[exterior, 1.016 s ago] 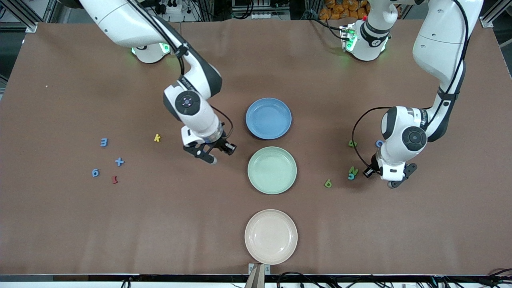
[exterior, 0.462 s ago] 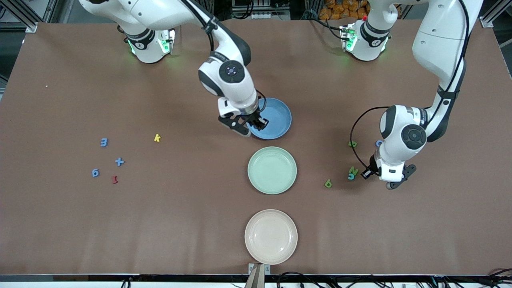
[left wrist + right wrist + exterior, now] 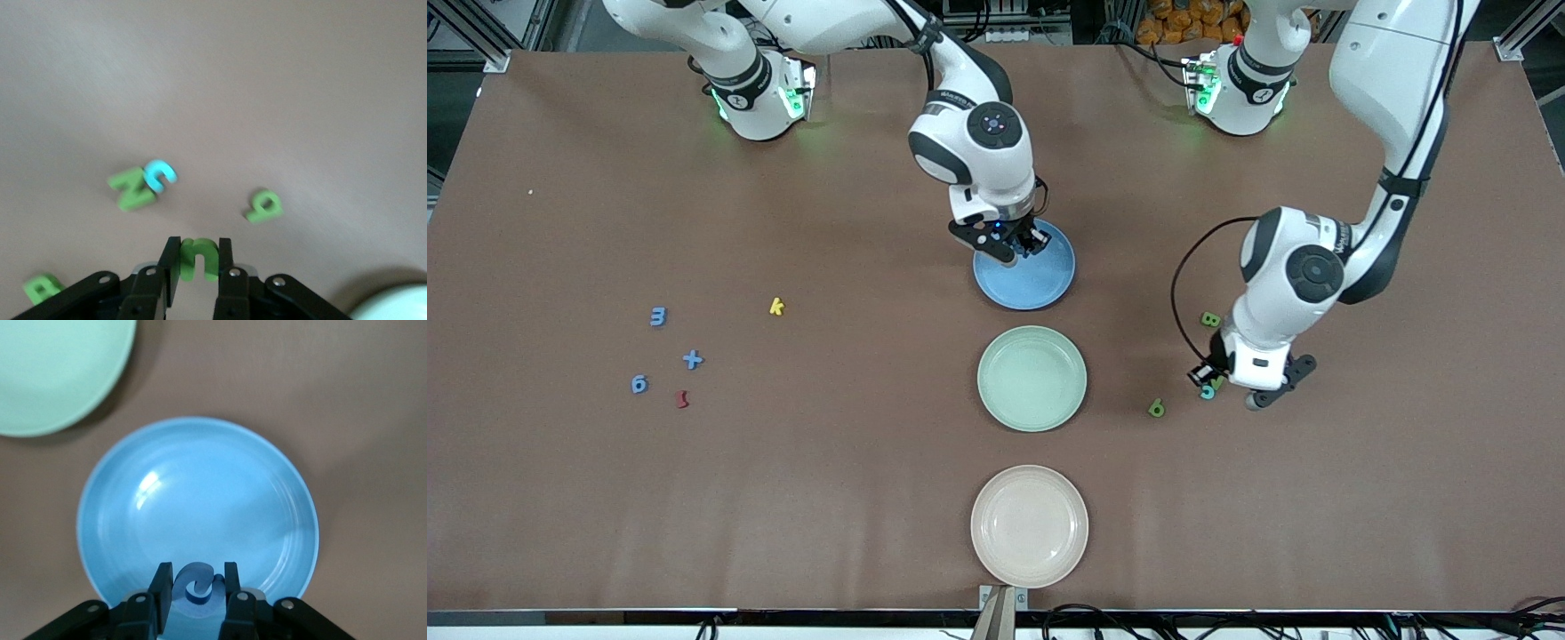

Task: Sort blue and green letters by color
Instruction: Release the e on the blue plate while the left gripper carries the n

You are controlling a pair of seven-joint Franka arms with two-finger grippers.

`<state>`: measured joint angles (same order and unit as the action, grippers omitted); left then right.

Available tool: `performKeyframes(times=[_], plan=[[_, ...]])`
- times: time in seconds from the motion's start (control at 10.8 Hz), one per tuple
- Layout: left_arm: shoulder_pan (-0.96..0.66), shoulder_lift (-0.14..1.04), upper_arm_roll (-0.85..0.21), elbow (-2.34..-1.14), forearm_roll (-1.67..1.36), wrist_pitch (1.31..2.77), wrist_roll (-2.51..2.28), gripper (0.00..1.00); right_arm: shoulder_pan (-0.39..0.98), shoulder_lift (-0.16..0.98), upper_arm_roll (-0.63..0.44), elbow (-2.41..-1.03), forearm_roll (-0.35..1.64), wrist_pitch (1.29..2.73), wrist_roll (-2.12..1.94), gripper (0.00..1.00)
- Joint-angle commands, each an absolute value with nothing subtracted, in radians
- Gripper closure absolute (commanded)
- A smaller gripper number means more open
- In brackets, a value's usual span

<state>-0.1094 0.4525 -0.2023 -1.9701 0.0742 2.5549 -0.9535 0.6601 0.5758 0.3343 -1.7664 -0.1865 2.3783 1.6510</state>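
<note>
The right gripper (image 3: 199,587) pinches 1 light, stiff blue letter (image 3: 197,584) over the blue plate (image 3: 1049,289), while the left gripper (image 3: 197,261) pinches 1 green letter (image 3: 199,259) by its flat sides.

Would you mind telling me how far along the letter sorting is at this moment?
Nothing is sorted yet: the blue plate and green plate hold nothing. In hand: the right gripper holds a blue letter over the blue plate, and the left gripper holds a green letter. Left: the blue 3, plus and 6, green 6 and others.
</note>
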Motion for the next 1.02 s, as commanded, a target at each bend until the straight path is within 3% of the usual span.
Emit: performKeyframes(times=[0.0,0.28,0.46,0.92], plan=[[-0.126,0.448,-0.267,-1.935,0.06,2.543,-1.093,1.0,0.701,0.621,0.33,-1.752,-0.273,2.376,1.747,0.9],[-0.137,0.483,-0.325,-1.882,0.061,2.543,-1.149,1.0,0.693,0.62,0.33,-1.753,-0.275,2.373,1.744,0.03],[-0.187,0.52,-0.344,-1.85,0.061,2.543,-1.154,1.0,0.667,0.595,0.33,-1.753,-0.275,2.355,1.726,0.0],[-0.351,0.658,-0.302,-1.708,0.075,2.543,-1.218,1.0,0.396,0.399,0.4,-1.772,-0.252,2.128,1.383,0.0]])
